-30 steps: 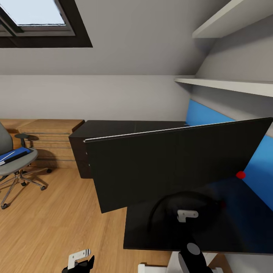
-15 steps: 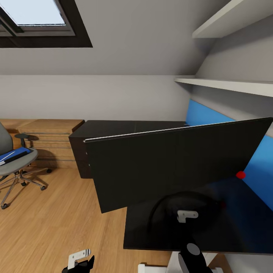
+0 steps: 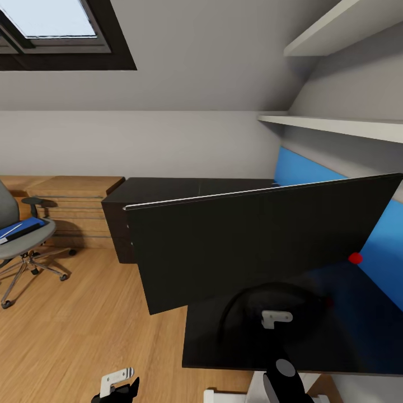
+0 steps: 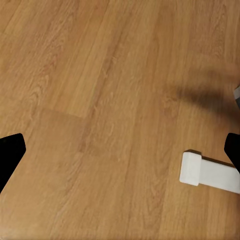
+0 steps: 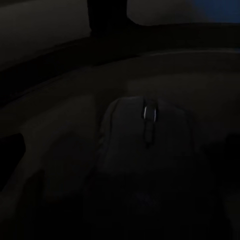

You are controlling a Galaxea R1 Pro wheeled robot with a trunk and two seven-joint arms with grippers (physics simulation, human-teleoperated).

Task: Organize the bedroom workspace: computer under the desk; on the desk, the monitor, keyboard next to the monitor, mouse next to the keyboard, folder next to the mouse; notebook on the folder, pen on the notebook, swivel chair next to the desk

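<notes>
With the right gripper poised, jaws spread, over the mouse at six o'clock of the monitor, closing squarely across its sides should hold best; left jaws also spread.

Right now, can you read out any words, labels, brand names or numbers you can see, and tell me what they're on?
None can be read.
The monitor front is plain black with a red dot, no lettering.
The mouse is too dark to show any marking.
The folder on the chair shows no readable label.
</notes>
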